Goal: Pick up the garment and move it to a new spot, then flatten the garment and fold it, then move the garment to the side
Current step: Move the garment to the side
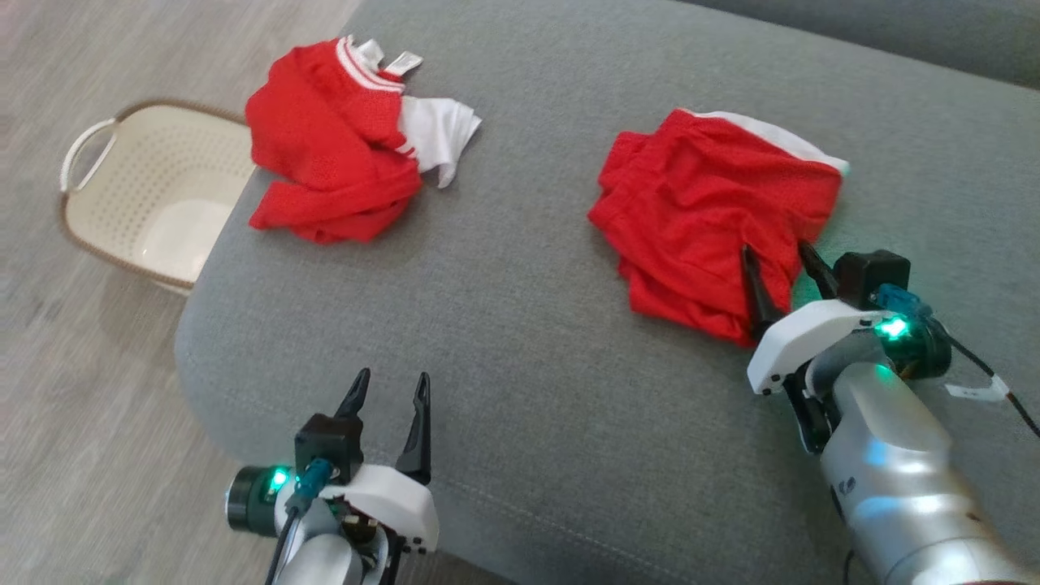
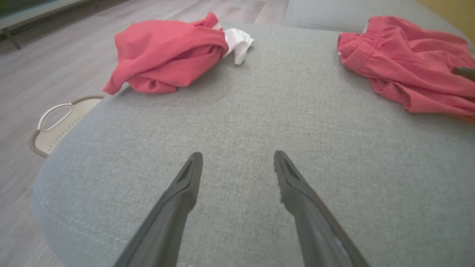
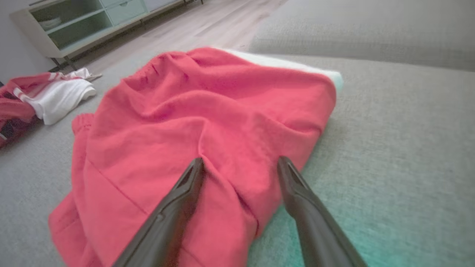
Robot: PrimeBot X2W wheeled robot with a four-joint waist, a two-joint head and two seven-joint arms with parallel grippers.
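- Two red garments lie well apart on one grey woven-fabric sofa cushion (image 1: 520,341); one perforated cream plastic basket (image 1: 162,162) with a loop handle stands on the wood-look floor beside the cushion's left corner; two grippers are in view.
- The crumpled red mesh garment with a white edge (image 1: 715,203) sits on the right part of the cushion; it lies in soft ridges with a gathered waistband along one side; the bunched red-and-white striped mesh garment (image 1: 333,162) lies at the far left, near the cushion edge above the basket.
- The right gripper (image 1: 774,248) reaches forward from a pale forearm, angled leftward; its two tapered dark fingers stand wide apart; the tips are at the near edge of the white-edged garment with a raised fold between them, not clamped on it.
- The left gripper (image 1: 392,382) hangs over bare cushion near the front edge; its fingers are spread wide and hold nothing.
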